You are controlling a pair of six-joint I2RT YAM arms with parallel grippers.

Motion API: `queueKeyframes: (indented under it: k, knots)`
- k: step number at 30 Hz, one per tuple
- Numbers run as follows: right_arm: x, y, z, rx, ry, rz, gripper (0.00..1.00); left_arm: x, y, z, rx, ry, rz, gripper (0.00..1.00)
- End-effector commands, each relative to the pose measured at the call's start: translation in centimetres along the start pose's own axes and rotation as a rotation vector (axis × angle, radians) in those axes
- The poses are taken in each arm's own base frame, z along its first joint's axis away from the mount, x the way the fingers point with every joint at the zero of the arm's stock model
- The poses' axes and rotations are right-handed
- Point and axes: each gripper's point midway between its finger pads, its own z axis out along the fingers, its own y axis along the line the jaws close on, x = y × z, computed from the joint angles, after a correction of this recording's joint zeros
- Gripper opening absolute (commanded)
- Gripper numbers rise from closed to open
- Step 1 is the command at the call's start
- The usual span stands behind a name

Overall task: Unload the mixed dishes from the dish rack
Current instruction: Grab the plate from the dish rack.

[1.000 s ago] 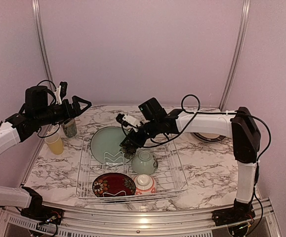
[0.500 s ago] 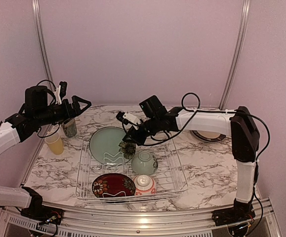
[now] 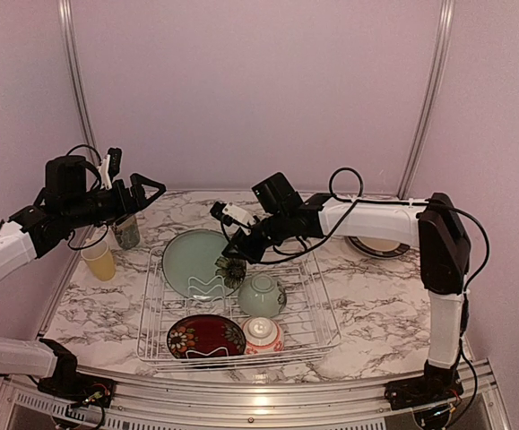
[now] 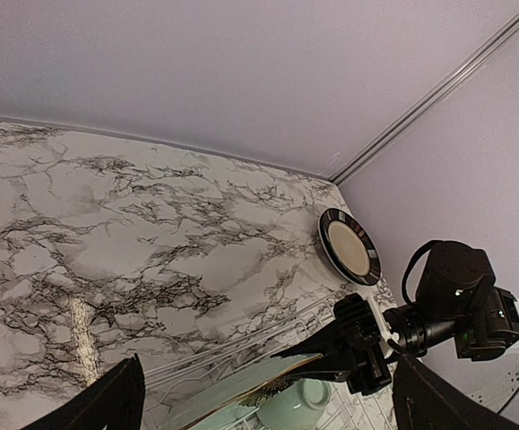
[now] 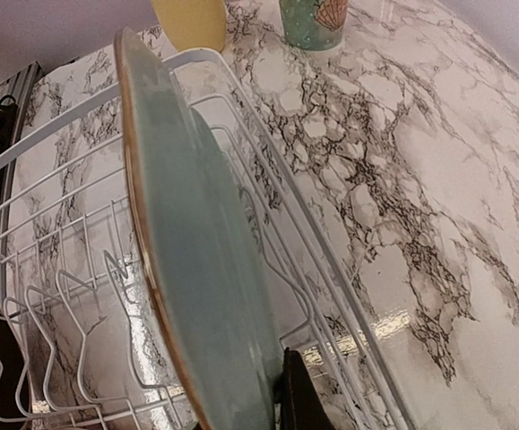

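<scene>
Looks like a robot lab cell dressed as a kitchen counter. Plain lilac panel walls [image 3: 241,90] beyond and to both sides of the left fingers [image 4: 107,408], joined by bare aluminium posts [image 3: 428,90]. Marble-print tabletop [image 3: 376,305] below the right fingers [image 5: 299,399], edged at the arm bases by an aluminium rail [image 3: 268,397] with exposed cables. Kitchen props only: a wire dish rack [image 3: 241,357] under those fingers, a teal plate [image 3: 192,260] against them, a yellow cup [image 3: 99,260] well off to their left.
</scene>
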Motion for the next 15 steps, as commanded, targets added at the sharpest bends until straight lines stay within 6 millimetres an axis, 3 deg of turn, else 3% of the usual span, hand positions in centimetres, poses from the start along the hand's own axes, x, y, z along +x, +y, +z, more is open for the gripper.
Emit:
queueKeyframes:
  k: [1,15]
  knots:
    - [-5.9,1.3,-2.8,-0.001,-0.15,-0.01,0.0,0.0,-0.2,-0.4,0.002,-0.002,0.016,0.99]
    - [-9.5,0.6,-7.4,0.147,-0.262,-0.055,0.0,-0.2,-0.4,-0.4,0.007,-0.006,0.017,0.99]
